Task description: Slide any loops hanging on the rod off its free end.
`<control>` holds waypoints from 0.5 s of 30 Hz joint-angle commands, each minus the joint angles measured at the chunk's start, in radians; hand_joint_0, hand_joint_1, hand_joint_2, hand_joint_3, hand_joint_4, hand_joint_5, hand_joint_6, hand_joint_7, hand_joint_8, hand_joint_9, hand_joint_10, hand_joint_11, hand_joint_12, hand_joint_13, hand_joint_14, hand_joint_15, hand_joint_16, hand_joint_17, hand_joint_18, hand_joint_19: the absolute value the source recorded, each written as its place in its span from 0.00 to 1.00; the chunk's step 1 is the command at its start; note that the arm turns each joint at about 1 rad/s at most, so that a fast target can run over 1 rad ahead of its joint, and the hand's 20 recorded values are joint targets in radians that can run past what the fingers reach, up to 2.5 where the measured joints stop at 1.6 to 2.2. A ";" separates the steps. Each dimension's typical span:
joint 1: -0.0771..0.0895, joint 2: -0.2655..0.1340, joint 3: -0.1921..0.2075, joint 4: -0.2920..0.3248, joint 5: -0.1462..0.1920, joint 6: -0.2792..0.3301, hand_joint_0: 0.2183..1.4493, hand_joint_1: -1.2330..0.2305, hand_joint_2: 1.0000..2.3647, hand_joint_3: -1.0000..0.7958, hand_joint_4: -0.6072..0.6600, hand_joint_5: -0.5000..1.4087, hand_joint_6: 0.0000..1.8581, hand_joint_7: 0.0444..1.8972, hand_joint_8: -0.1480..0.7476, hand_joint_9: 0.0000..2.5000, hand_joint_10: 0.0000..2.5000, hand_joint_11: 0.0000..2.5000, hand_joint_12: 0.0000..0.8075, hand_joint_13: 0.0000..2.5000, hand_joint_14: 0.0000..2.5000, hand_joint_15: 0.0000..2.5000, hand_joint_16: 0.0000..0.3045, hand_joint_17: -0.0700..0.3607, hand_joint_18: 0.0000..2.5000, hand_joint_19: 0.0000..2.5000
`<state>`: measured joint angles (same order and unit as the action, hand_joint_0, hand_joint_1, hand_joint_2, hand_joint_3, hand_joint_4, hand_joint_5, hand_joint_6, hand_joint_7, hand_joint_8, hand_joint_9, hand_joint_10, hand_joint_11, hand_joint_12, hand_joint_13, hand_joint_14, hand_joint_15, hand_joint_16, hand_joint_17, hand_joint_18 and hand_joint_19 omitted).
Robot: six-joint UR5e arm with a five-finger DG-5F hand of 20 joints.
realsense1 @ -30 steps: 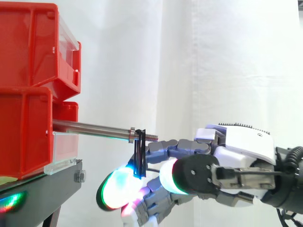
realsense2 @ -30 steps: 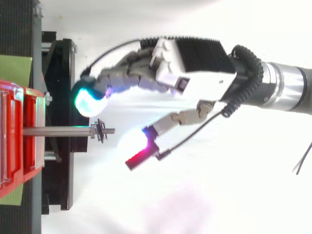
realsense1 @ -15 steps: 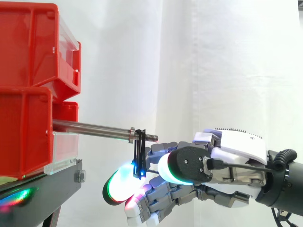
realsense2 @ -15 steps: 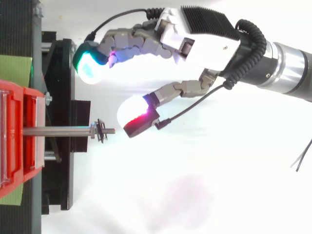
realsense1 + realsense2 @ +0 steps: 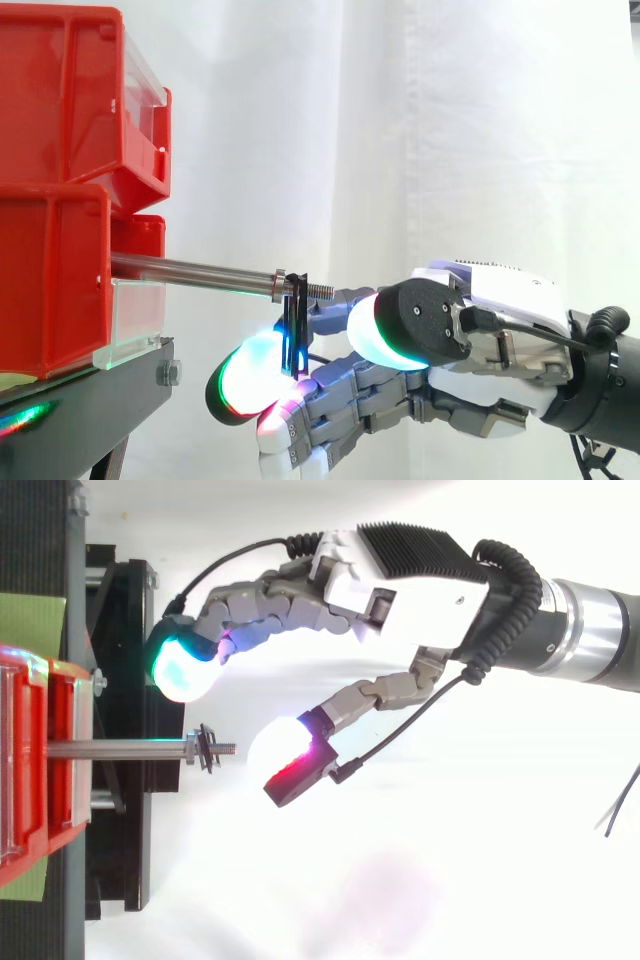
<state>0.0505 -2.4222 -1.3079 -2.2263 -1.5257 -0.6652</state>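
From the side, red bins [image 5: 60, 200] stood on a black bench [image 5: 90, 400] before a white curtain [image 5: 450, 130]. A black loop [image 5: 293, 325] hung near the threaded free end of the rod [image 5: 190, 270], with the hand [image 5: 500, 320] close beside it. From above, its fingers [image 5: 185, 670] were spread open, gripping nothing and clear of the loop.
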 commanded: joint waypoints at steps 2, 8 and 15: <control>0.000 0.000 0.007 0.000 -0.001 0.003 0.27 0.42 0.00 0.30 0.69 0.18 0.27 0.48 0.55 0.31 0.00 0.12 0.48 0.31 0.00 0.09 0.21 0.50 0.28 0.21; 0.003 -0.002 0.029 0.002 -0.001 0.003 0.28 0.40 0.00 0.30 0.69 0.18 0.27 0.48 0.54 0.31 0.00 0.12 0.48 0.31 0.00 0.10 0.21 0.50 0.28 0.21; 0.015 -0.046 0.029 0.016 0.001 0.024 0.28 0.40 0.00 0.30 0.69 0.18 0.27 0.48 0.54 0.31 0.00 0.12 0.48 0.31 0.00 0.09 0.21 0.50 0.28 0.21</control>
<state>0.0619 -2.4480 -1.2798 -2.2166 -1.5257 -0.6539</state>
